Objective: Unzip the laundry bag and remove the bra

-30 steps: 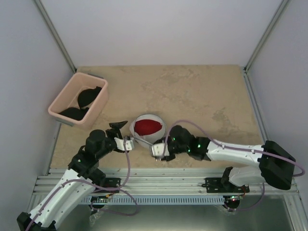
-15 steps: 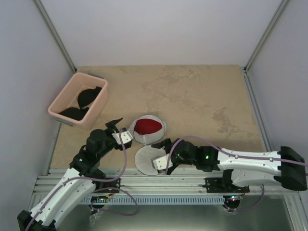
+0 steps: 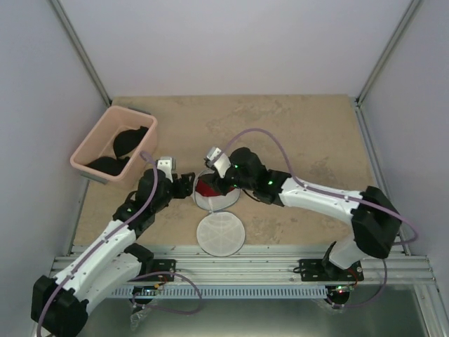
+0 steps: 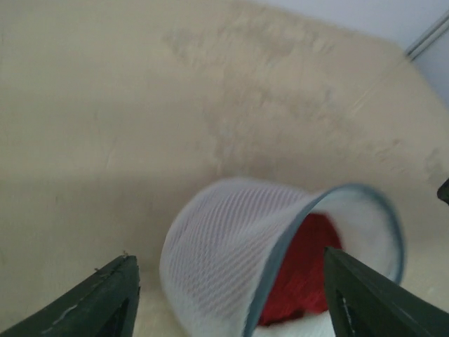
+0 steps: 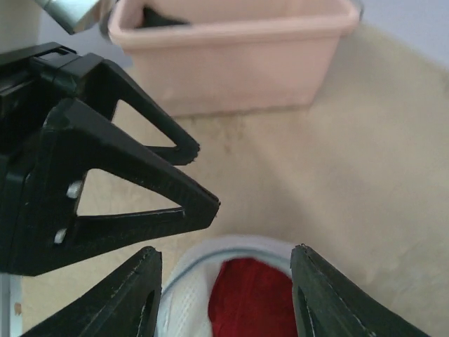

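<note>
The white mesh laundry bag (image 3: 219, 199) stands open, dark rim up, with the red bra (image 3: 208, 187) inside. Its round lid (image 3: 220, 234) lies flat on the table just in front of it. My left gripper (image 3: 186, 184) is open at the bag's left side. In the left wrist view the bag (image 4: 224, 267) and the bra (image 4: 303, 270) lie between my spread fingers (image 4: 116, 298). My right gripper (image 3: 219, 180) is open and hovers over the bag's mouth. In the right wrist view its fingers (image 5: 142, 295) straddle the bra (image 5: 252, 302).
A pink plastic bin (image 3: 144, 159) with black bras (image 3: 130, 140) stands at the back left, and it shows in the right wrist view (image 5: 231, 56). The left gripper's black fingers (image 5: 126, 182) are close beside the right gripper. Grey walls enclose the table.
The lid was pulled off toward the front and now lies flat on the table. The right gripper has swung from the near side to above the bag. The left gripper moved up to the bag's left side.
</note>
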